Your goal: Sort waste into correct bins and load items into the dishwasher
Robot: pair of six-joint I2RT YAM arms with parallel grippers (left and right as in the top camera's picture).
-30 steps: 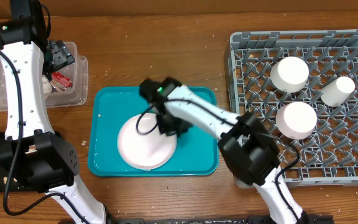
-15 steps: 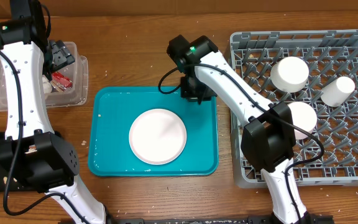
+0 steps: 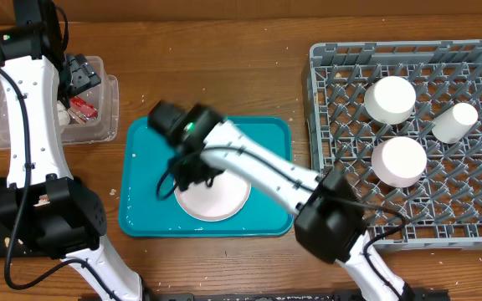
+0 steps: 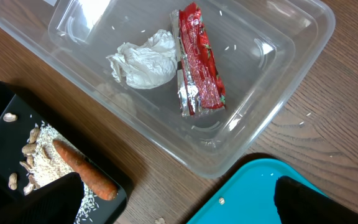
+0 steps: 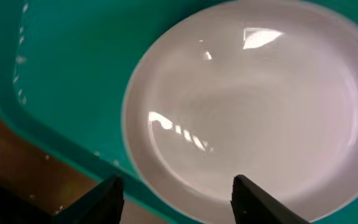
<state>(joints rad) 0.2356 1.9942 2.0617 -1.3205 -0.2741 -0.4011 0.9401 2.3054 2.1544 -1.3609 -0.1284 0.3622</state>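
Right gripper (image 5: pixel 176 198) hangs spread over the plate (image 5: pixel 247 106); left gripper (image 4: pixel 178 198), spread, above the bin (image 4: pixel 294 78).

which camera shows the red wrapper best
Left wrist: the red wrapper lies fully in view in the clear bin, beside crumpled white paper. Overhead shows only a small red patch of it. Right wrist does not show it.

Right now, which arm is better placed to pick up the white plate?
Right. The right fingers are open directly over the plate on the teal tray. The left fingers hang above the clear bin, off to the tray's side.
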